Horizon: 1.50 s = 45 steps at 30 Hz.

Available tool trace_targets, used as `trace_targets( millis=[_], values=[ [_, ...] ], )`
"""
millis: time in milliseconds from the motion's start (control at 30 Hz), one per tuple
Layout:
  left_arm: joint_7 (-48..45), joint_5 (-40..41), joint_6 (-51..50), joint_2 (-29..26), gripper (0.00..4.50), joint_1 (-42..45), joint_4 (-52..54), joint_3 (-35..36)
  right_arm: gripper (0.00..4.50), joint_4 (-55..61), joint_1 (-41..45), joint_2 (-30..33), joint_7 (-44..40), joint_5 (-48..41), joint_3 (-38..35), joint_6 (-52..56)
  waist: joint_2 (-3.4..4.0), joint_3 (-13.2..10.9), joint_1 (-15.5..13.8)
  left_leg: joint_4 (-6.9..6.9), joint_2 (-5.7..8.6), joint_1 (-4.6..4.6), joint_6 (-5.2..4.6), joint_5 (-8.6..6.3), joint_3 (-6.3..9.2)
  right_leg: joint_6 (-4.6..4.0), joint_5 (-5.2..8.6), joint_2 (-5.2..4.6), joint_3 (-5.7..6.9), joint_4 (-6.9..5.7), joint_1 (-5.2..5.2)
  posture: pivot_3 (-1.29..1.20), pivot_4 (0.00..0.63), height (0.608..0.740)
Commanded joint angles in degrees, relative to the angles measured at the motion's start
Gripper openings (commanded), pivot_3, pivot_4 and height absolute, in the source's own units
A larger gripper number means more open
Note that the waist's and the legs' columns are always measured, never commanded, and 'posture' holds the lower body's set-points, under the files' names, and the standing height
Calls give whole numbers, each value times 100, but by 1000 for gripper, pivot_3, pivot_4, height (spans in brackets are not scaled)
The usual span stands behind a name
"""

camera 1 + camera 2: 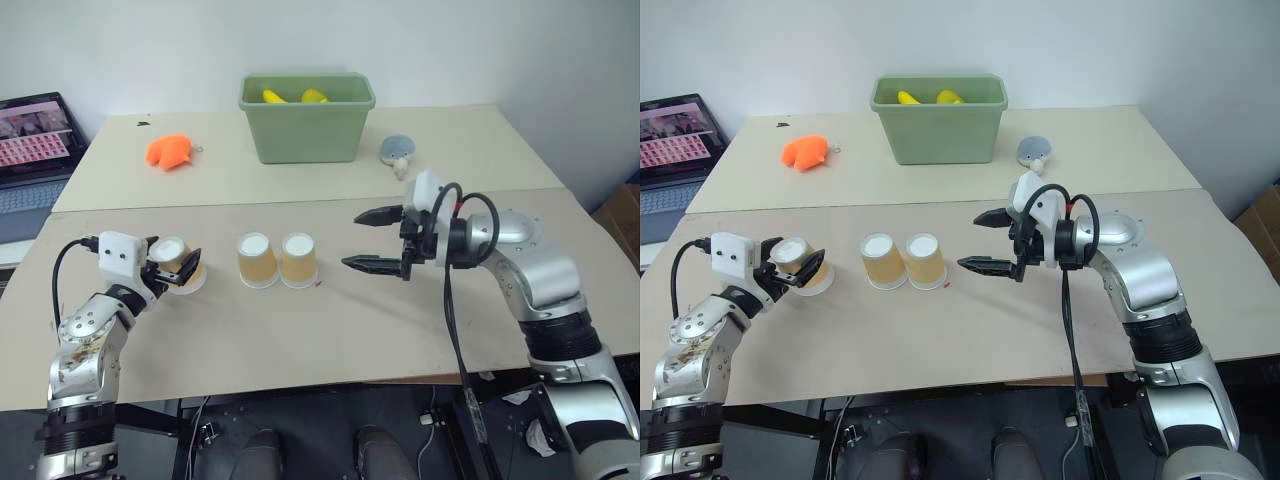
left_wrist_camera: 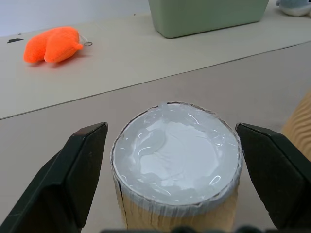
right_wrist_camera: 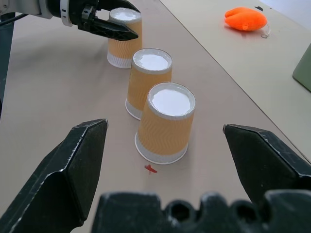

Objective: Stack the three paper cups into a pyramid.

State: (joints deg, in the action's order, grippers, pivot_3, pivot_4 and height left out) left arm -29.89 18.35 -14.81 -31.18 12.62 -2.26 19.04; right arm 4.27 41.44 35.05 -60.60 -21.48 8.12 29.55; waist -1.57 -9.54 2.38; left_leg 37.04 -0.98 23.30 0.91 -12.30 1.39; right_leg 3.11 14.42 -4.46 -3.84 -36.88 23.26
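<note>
Pale walls stood behind two tan tables [image 1: 300, 340] pushed together, the nearer one filling the middle of the frame. Three paper cups stood upside down in a row across it, white bases up. Two of them, the middle cup [image 1: 256, 260] and the right cup [image 1: 298, 260], stood touching side by side at centre frame. The third, the left cup [image 1: 176, 263], stood apart at the left of the frame.

From the lower left the left arm reached forward, roughly level, and the left gripper [image 1: 180, 265] had its black fingers spread to either side of that left cup; the left wrist view showed a gap between each finger and the cup wall, so it was not clamped. From the right side the right arm bent inward, its forearm lying across the frame, and the right gripper [image 1: 375, 240] pointed toward the paired cups with its fingers spread wide, holding nothing, well short of the right cup.

On the far table, upper centre, sat a green bin [image 1: 306, 125] with yellow items inside. An orange toy [image 1: 168, 151] lay to its left, a grey-blue toy [image 1: 396, 150] to its right. A laptop [image 1: 30, 150] showed at the left edge.
</note>
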Motion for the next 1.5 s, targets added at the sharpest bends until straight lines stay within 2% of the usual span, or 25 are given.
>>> trace_targets(
  millis=[33, 133, 200, 267, 467, 533, 667, 767, 833, 933, 1033, 1167, 1500],
  values=[
    [-44, 56, 108, -32, 4500, -8, 138, 38, 4482, 226, 23, 50, 80, -28, -181, -17, 0, 0, -2, 0, 0, 0, 0, 0, 0, 0, 0, 0, 0, 0, 0, 0, 150, 732],
    [-72, 94, 127, 9, 3755, -41, 177, 47, 4500, 179, 33, 53, 127, 23, -164, -45, 0, 0, -1, 0, -1, 0, 0, 0, 0, 0, 0, 1, 0, 0, 0, 0, 150, 732],
    [-80, 95, 101, 10, 2984, -59, 202, 42, 4500, 161, 34, 61, 144, 41, -146, -53, 0, 0, -1, 0, 0, 0, 0, 0, 0, 0, 0, 0, 0, 0, 0, 0, 150, 732],
    [-63, 71, 86, 4, 2552, -24, 187, 28, 4500, 124, 49, 60, 141, 48, -138, -59, 0, 0, -3, 0, 0, 0, 0, 0, 0, 0, 0, 0, 0, 0, 0, 0, 150, 732],
    [-59, 191, 21, -13, 2552, 371, 139, 59, 4500, 87, 23, 27, 208, 100, -119, -65, -1, 0, -10, 0, 0, 0, 0, 0, 0, 0, 0, 0, 0, -1, 0, 0, 150, 732],
    [-107, 320, -103, -94, 2552, 876, 12, 54, 4500, 55, -2, 14, 267, 137, -116, -91, -4, -2, -24, 2, 0, 1, 0, 0, 1, 0, 0, 0, 0, -2, 0, 0, 150, 732],
    [-572, 617, -377, -400, 2552, 2632, -958, -8, 4500, -70, -44, -56, 431, 249, -122, -140, -22, -10, -86, 25, 1, 12, 0, 0, 11, 2, -1, 4, 15, -8, -1, 0, 150, 732],
    [-1560, 916, -671, -626, 2552, 3872, -1854, -188, 4500, -194, -89, -134, 587, 376, -121, -202, -30, -14, -99, 29, 6, 21, 0, 0, 11, 6, -3, 2, 17, -5, -1, 0, 150, 732],
    [-2535, 1032, -744, -737, 2552, 4505, -2413, -412, 4500, -301, -114, -203, 723, 471, -122, -239, -29, -14, -83, 28, 7, 29, 0, 0, 12, 9, -5, 1, 21, -17, 2, 0, 150, 732],
    [-3574, 697, -442, -836, 2552, 5143, -3199, -919, 4500, -387, -166, -278, 889, 584, -141, -284, -28, -14, -36, 27, 7, 31, -1, 0, 7, 10, -4, 1, 21, -15, 5, 0, 150, 732],
    [-4495, 427, -272, -844, 2552, 5520, -3712, -1390, 4500, -414, -225, -334, 1084, 633, -215, -279, -28, -15, 25, 28, 6, 36, -1, 1, 7, 10, -4, 4, 22, -17, 12, 0, 150, 732],
    [-5222, 81, 8, -741, 2552, 5757, -4170, -1839, 4500, -370, -374, -351, 1248, 660, -295, -266, -28, -15, 30, 28, 5, 40, -1, 1, 8, 11, -4, 5, 21, -20, 22, 0, 150, 732],
    [-5667, -254, 369, -290, 2552, 6025, -4786, -2023, 4500, -283, -608, -365, 1488, 706, -313, -251, -29, -16, 21, 45, 4, 73, -2, 1, 9, 11, -4, 4, 19, -30, 48, 0, 150, 732]
  ],
)
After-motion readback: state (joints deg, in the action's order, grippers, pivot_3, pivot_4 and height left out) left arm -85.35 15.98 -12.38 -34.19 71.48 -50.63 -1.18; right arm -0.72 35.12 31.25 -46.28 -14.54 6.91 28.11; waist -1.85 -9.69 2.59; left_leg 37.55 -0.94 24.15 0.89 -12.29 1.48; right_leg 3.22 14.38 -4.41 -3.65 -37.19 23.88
